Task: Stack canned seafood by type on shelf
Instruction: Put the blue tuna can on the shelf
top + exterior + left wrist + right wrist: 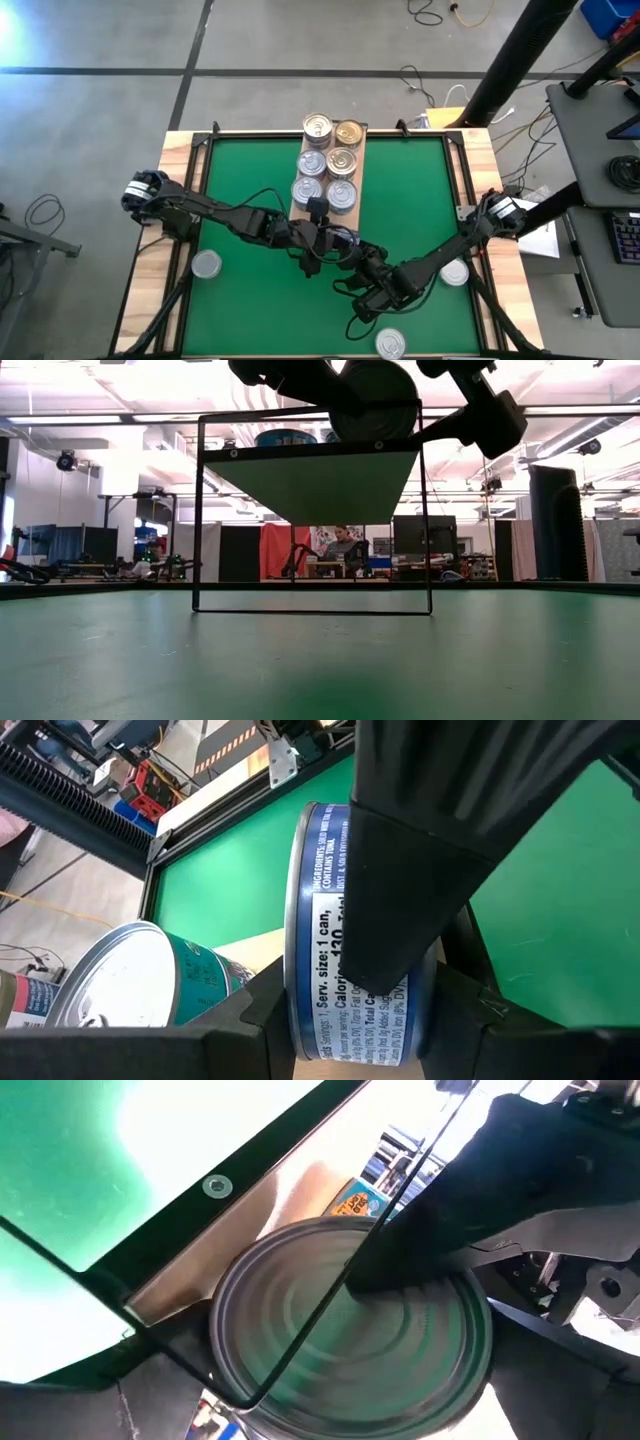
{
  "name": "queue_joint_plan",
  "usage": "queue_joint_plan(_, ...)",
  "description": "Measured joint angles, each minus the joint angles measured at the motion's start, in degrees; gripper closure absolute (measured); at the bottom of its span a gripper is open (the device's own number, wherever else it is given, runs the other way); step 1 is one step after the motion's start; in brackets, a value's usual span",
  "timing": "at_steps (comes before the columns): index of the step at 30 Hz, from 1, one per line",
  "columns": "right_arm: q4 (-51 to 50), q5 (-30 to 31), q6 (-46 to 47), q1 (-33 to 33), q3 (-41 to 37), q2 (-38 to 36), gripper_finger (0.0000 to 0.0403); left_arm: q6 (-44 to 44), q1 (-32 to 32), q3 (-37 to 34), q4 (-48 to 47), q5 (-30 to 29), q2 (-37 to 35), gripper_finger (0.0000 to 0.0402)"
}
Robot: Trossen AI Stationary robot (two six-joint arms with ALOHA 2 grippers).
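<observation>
1. The shelf (300,190) stands raised above the green mat (400,200) at the table's far middle, with six tins (328,160) on it in two columns of three; two of them have gold tops (346,147).
2. The left gripper (318,215) sits at the shelf's near end, closed on a blue-labelled tin (345,940) held on edge.
3. In the left wrist view, a teal-labelled tin (140,980) with a silver lid stands on the shelf just beside the held tin.
4. The right gripper (365,262) sits close to the left gripper, jaws spread wide; whether it holds anything cannot be told. Its wrist view faces the held tin's flat end.
5. Three loose tins lie on the mat: near left (207,264), near right (455,272), near edge (390,343).
</observation>
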Motion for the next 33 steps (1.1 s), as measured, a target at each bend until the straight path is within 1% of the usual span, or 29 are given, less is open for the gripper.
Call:
queue_joint_plan(5, -0.07, -0.67, 1.53, 0.0, -0.02, -0.33, 0.0005, 0.15, 0.01, 0.0, 0.0, -0.26, 0.0, 0.0267)
queue_joint_plan(9, 0.05, -0.68, 1.04, 0.12, -0.02, -0.34, 0.0004, 0.31, 0.01, 0.0, -0.04, -0.59, 0.0, 0.0267)
queue_joint_plan(11, 0.44, -0.68, -1.7, 0.25, -0.05, -0.34, 0.0004, 0.6, -0.02, 0.0, -0.17, -0.82, 0.0, 0.0268)
queue_joint_plan(16, 0.47, -0.81, -16.43, 0.35, -0.7, -0.27, 0.0003, 1.29, -0.1, -0.02, -0.68, -1.99, 0.1, 0.0269)
queue_joint_plan(21, -0.13, -3.36, -22.77, 0.11, -1.08, -0.27, 0.0003, 0.98, 0.01, -0.04, -0.76, -2.07, 0.13, 0.0269)
queue_joint_plan(24, 0.83, -2.31, -23.33, 0.11, -1.52, -0.18, 0.0003, 1.2, 0.01, -0.04, -0.74, -2.57, 0.13, 0.0269)
queue_joint_plan(27, 3.79, 1.97, -23.62, 0.27, -1.82, 0.54, 0.0003, 1.24, 0.01, -0.07, -0.88, -2.77, 0.11, 0.0269)
queue_joint_plan(33, 4.45, 2.28, -23.3, 0.35, -1.84, 1.06, 0.0003, 1.18, 0.01, -0.09, -0.86, -2.74, 0.11, 0.0269)
